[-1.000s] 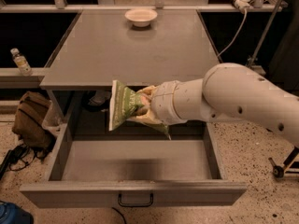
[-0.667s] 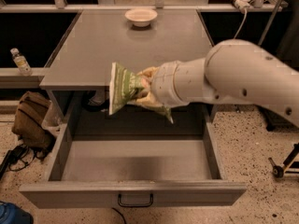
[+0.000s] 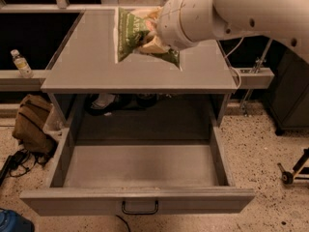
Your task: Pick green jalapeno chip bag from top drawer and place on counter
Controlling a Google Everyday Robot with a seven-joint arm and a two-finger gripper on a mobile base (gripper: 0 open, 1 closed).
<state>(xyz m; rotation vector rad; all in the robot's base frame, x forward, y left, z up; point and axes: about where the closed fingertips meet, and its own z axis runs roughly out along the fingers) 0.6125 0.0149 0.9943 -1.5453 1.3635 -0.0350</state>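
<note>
Below the pincer (image 3: pixel 150 36) and nearer the camera, the top drawer (image 3: pixel 193 197) stands open, with no bag inside. The pincer is clamped on the green jalapeno chip bag (image 3: pixel 131 32), holding it upright over the surface (image 3: pixel 82 66). The best move is probably to lower it straight onto the bare grey beneath, letting go only once the bag rests there.

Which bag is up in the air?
The green jalapeno chip bag, gripped by the end effector above the counter. The brown bag sits on the floor beside the top drawer.
</note>
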